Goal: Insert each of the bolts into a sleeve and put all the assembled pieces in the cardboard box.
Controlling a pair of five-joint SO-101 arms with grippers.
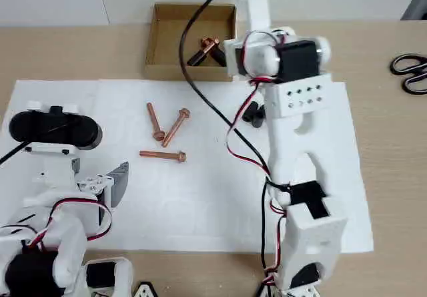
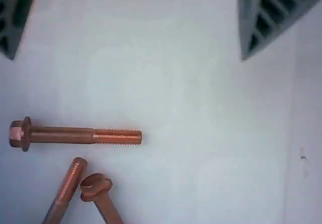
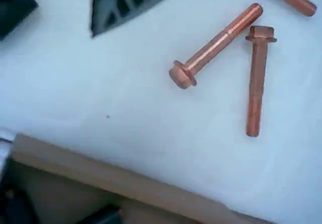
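Note:
Three copper bolts lie loose on the white sheet (image 1: 200, 203): one pointing sideways (image 1: 162, 155) and two angled ones (image 1: 155, 121) (image 1: 176, 127). Black sleeves (image 1: 252, 115) sit beside the right arm (image 1: 293, 97). The cardboard box (image 1: 160, 40) holds a bolt in a sleeve (image 1: 207, 50). My left gripper (image 2: 126, 58) (image 1: 110, 183) is open and empty, just short of the nearest bolt (image 2: 75, 135). My right gripper (image 3: 65, 20) hovers open near two bolts (image 3: 216, 45) (image 3: 257, 80) and the box wall (image 3: 100, 176). A black shape (image 3: 15, 2) sits at the frame corner; I cannot tell whether it is a sleeve.
Scissors (image 1: 410, 70) lie on the wooden table at the far right. The right arm stretches across the sheet's right half, with its cables trailing toward the box. The sheet's lower middle is free.

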